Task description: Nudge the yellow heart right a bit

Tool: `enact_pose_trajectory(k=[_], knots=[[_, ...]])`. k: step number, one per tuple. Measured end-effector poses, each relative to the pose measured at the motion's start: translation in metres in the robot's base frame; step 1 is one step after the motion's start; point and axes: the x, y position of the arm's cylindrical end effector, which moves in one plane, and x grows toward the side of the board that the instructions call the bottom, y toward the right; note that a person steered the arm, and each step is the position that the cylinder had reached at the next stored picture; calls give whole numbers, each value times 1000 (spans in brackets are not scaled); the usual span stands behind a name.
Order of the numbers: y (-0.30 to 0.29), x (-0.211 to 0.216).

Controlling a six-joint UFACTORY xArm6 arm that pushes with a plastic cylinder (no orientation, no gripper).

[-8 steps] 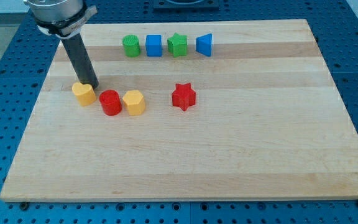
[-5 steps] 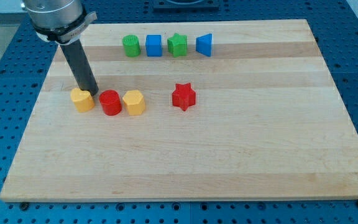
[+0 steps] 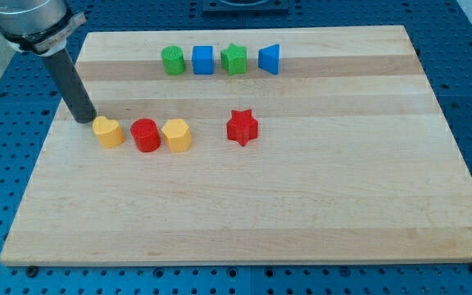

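The yellow heart (image 3: pixel 108 131) lies on the wooden board (image 3: pixel 244 205) at the view's left, the leftmost of a row of three. A red cylinder (image 3: pixel 145 135) sits just right of it with a small gap, and a second yellow block (image 3: pixel 176 135), roughly hexagonal, touches the cylinder's right side. My tip (image 3: pixel 85 120) rests on the board just left of and slightly above the heart, close to its upper left edge; I cannot tell whether it touches.
A red star (image 3: pixel 242 127) lies further right in the row's line. Along the view's top stand a green cylinder (image 3: pixel 172 60), a blue cube (image 3: pixel 202 59), a green star (image 3: pixel 234 59) and a blue triangle (image 3: pixel 270 58). The board's left edge is near my tip.
My tip has moved left, from above the heart's right side to its upper left. The heart shifted slightly down-left early on, then stayed still.
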Motion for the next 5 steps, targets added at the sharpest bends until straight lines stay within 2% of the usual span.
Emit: enact_pose_trajectory(k=[5], knots=[[12,22]])
